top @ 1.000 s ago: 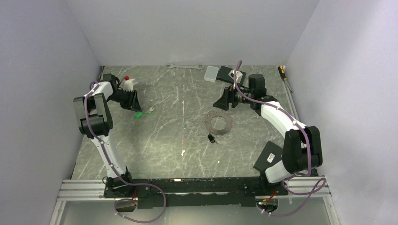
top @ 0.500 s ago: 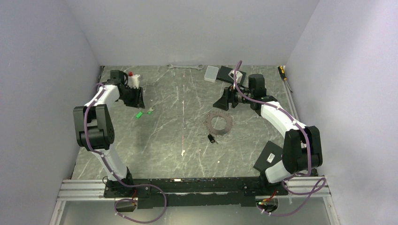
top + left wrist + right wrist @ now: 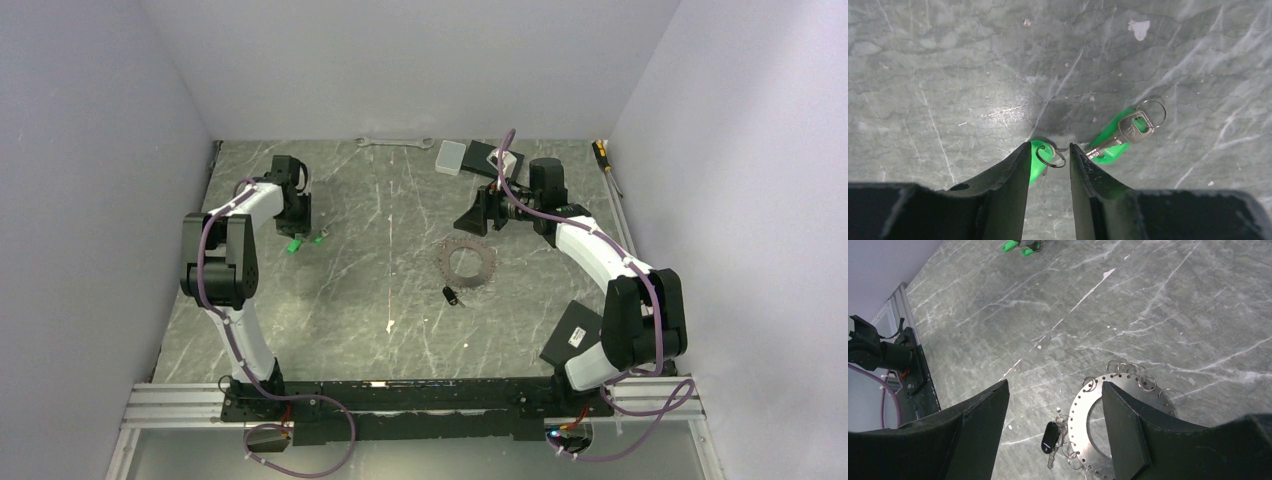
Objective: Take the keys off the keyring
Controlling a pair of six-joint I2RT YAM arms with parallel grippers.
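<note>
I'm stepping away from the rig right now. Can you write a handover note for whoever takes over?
Left claw: open, straddling one green key; the other green key lies just beside it.
Right claw: open, empty, above the keyring.
Done: both green keys are off the keyring, on the left arm's side.
Left: the black key lies against the keyring's edge, seemingly linked to it by small rings; it has to come off.
</note>
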